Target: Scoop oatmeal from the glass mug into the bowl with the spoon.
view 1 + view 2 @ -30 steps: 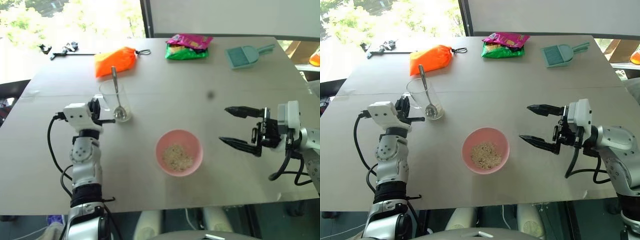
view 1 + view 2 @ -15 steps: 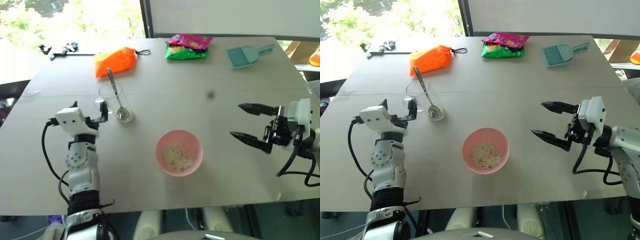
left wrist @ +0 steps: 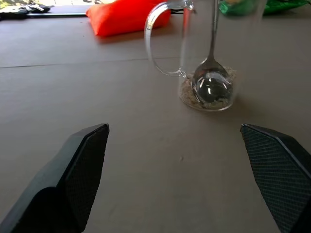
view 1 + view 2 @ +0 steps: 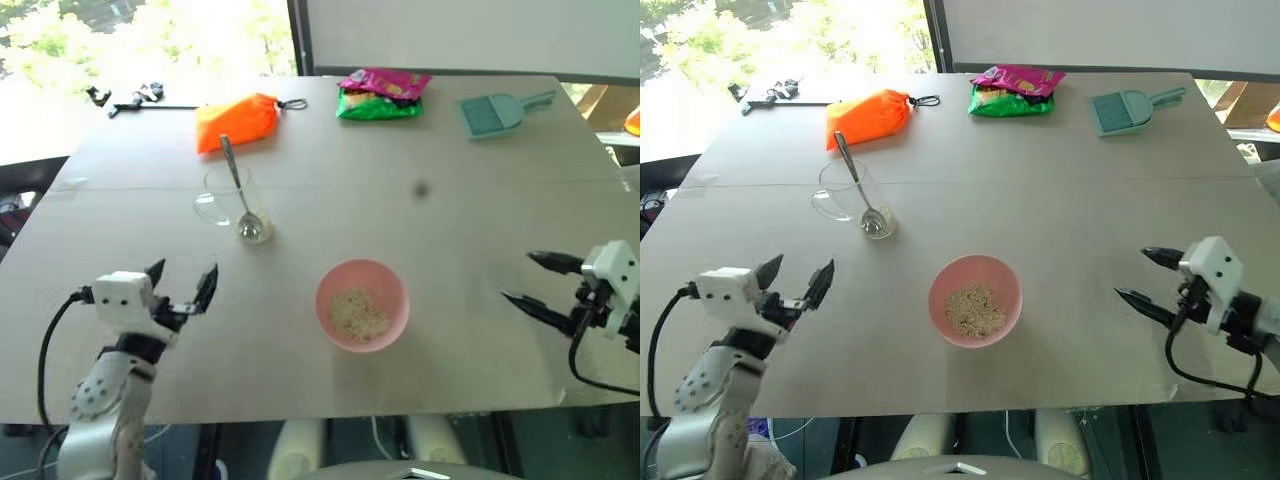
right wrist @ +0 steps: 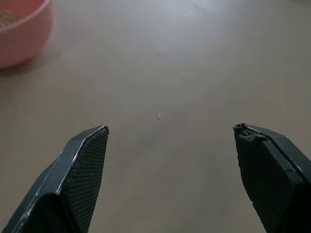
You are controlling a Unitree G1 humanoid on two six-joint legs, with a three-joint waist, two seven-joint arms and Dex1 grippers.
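The glass mug [image 4: 226,196] stands at the left middle of the table, handle toward the left. The spoon [image 4: 236,185] leans inside it, bowl down on a thin layer of oatmeal [image 3: 187,94]. The pink bowl [image 4: 325,300] sits nearer the front with a heap of oatmeal [image 4: 358,315] in it. My left gripper [image 4: 184,272] is open and empty by the front left edge, well short of the mug. My right gripper [image 4: 518,276] is open and empty at the right edge, apart from the bowl [image 5: 19,34].
At the back of the table lie an orange pouch [image 4: 236,120], a magenta and green snack packet [image 4: 381,93] and a teal dustpan-like scoop [image 4: 490,112]. A black tool [image 4: 130,98] lies at the far left corner.
My left gripper opened at the mug's handle and drew back to the front left edge. My right gripper, open throughout, swung out toward the right edge. The mug stayed upright.
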